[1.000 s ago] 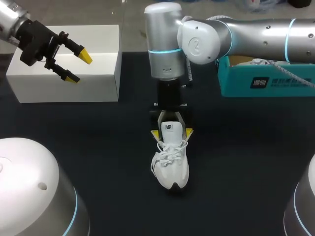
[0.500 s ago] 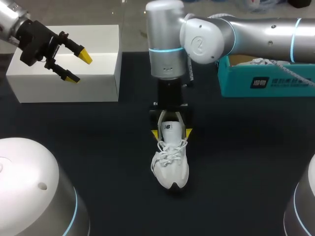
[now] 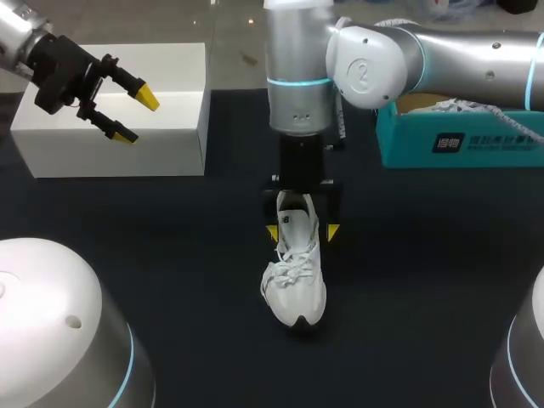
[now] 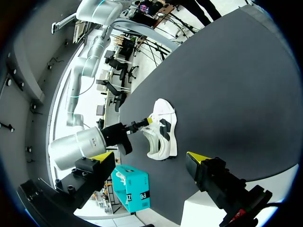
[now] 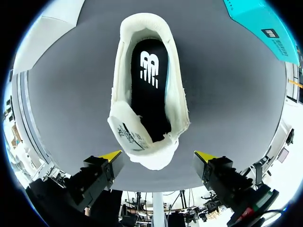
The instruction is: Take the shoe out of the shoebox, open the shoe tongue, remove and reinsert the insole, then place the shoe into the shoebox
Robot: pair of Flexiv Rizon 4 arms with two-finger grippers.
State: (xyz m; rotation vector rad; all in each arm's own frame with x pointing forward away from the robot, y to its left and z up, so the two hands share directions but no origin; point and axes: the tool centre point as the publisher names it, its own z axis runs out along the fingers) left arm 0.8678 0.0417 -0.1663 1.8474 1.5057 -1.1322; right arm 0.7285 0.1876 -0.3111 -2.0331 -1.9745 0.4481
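Observation:
A white shoe (image 3: pixel 293 276) lies on the dark table, toe toward the near edge, also in the left wrist view (image 4: pixel 163 135). My right gripper (image 3: pixel 302 231) hangs over its heel end, open, one yellow tip on each side of the collar, apart from it. In the right wrist view the gripper (image 5: pixel 157 156) looks down into the shoe (image 5: pixel 177 111): the black insole (image 5: pixel 149 80) lies inside and the tongue (image 5: pixel 125 132) is folded up. The teal shoebox (image 3: pixel 459 140) stands at the back right. My left gripper (image 3: pixel 127 115) is open above the white box.
A white box (image 3: pixel 110 127) stands at the back left under my left gripper (image 4: pixel 147 157). A second white shoe (image 3: pixel 442 106) shows inside the shoebox (image 4: pixel 130 189), which also appears in the right wrist view (image 5: pixel 262 28). Dark table (image 3: pixel 170 238) surrounds the shoe.
My right arm has shifted a little to the right over the shoe's heel. The shoe and my left arm have stayed put.

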